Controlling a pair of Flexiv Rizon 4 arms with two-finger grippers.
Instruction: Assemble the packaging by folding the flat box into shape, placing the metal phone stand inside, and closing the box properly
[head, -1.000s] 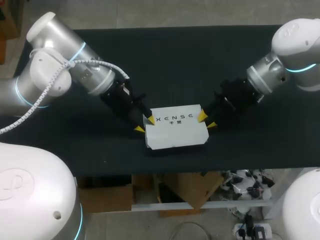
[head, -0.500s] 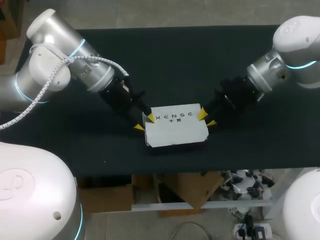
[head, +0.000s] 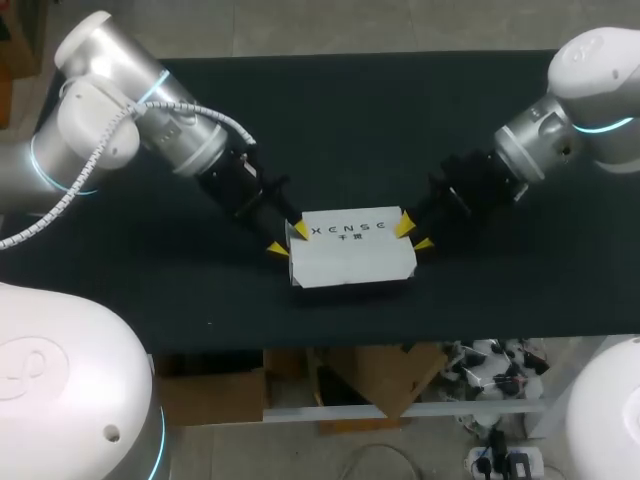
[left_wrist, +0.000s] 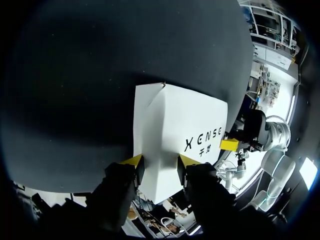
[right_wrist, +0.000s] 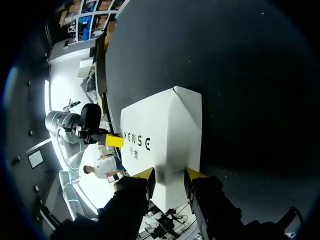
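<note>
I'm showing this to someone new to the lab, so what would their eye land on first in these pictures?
The white box stands out first, bright against the black table, closed and held up near the table's front edge at the middle. Next come the yellow fingertips: the left hand grips the box's left end and the right hand its right end, the two arms slanting in from either side.

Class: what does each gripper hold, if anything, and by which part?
Both seemingly grip the white box: left gripper at its left end, right gripper at its right end.
</note>
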